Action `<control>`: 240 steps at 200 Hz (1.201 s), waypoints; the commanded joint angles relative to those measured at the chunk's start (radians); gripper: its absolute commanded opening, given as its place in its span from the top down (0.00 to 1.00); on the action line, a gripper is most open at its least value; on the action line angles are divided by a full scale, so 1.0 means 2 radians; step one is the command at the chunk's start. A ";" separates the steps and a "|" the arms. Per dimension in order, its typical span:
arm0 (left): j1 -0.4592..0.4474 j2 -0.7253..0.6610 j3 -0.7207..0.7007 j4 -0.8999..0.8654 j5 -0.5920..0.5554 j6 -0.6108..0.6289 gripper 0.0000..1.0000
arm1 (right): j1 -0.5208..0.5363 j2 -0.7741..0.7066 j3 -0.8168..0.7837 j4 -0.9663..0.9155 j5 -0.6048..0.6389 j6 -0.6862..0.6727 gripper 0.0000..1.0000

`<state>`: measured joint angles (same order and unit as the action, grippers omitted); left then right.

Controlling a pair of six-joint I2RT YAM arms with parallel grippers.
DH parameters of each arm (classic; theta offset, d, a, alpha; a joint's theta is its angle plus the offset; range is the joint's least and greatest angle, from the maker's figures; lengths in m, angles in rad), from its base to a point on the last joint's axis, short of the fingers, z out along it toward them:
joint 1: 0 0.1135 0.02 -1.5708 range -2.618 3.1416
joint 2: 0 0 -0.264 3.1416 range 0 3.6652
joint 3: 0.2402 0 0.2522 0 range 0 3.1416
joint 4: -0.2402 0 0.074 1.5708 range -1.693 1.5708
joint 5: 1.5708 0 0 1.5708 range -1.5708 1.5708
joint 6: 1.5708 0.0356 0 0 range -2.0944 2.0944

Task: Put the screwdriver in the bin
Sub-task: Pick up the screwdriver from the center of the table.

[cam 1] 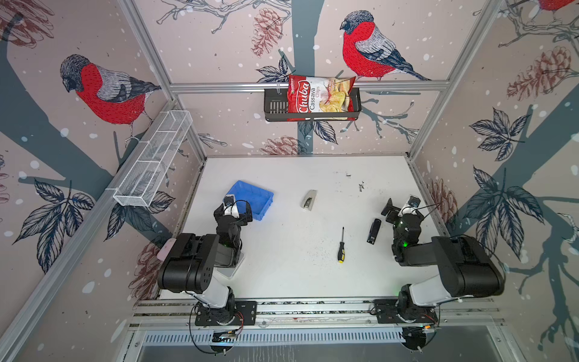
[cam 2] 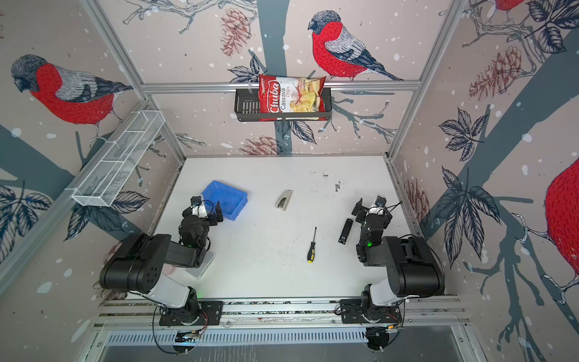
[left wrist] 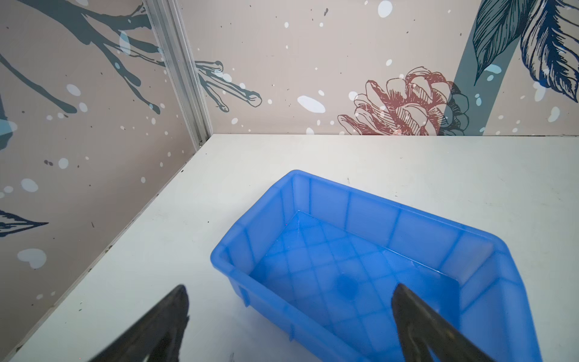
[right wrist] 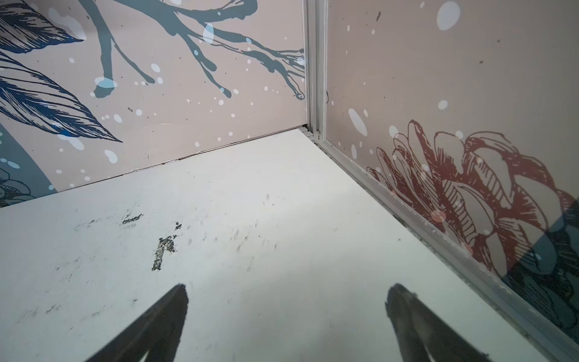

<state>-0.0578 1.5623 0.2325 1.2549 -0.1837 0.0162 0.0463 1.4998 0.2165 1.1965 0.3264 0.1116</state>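
Observation:
The screwdriver [cam 1: 341,246] [cam 2: 312,246], with a thin dark shaft and a black-and-yellow handle, lies alone on the white table between the two arms. Its handle points toward the front edge. The bright blue bin [cam 1: 254,195] [cam 2: 226,196] [left wrist: 360,266] stands at the left rear, with nothing in it. My left gripper [cam 1: 238,206] [left wrist: 289,291] hovers open at the bin's near wall, one finger over the bin and one outside it. My right gripper [cam 1: 401,204] [right wrist: 288,290] is open over bare table at the right, near the wall. Neither wrist view shows the screwdriver.
A grey stapler [cam 1: 308,199] lies mid-table behind the screwdriver. A black stapler [cam 1: 373,231] lies just right of the screwdriver, beside my right arm. A white wire mesh basket [cam 1: 153,160] hangs on the left wall. A black rack with a chips bag [cam 1: 319,98] hangs on the back wall.

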 commanded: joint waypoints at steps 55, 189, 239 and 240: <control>0.000 0.000 -0.001 0.031 -0.002 -0.002 0.01 | 0.001 0.000 0.000 0.018 0.006 0.004 0.00; -0.015 -0.029 0.002 0.007 -0.018 0.014 0.02 | 0.002 -0.026 0.009 -0.018 -0.015 -0.007 0.00; -0.063 -0.119 0.012 -0.080 -0.067 0.043 0.02 | 0.002 -0.111 0.020 -0.100 -0.022 -0.011 0.00; -0.064 -0.122 0.013 -0.081 -0.067 0.042 0.02 | 0.003 -0.113 0.021 -0.102 -0.023 -0.011 0.00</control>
<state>-0.1570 1.3903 0.2451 1.1717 -0.2584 0.0650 0.0509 1.3365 0.2504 1.0714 0.3054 0.1040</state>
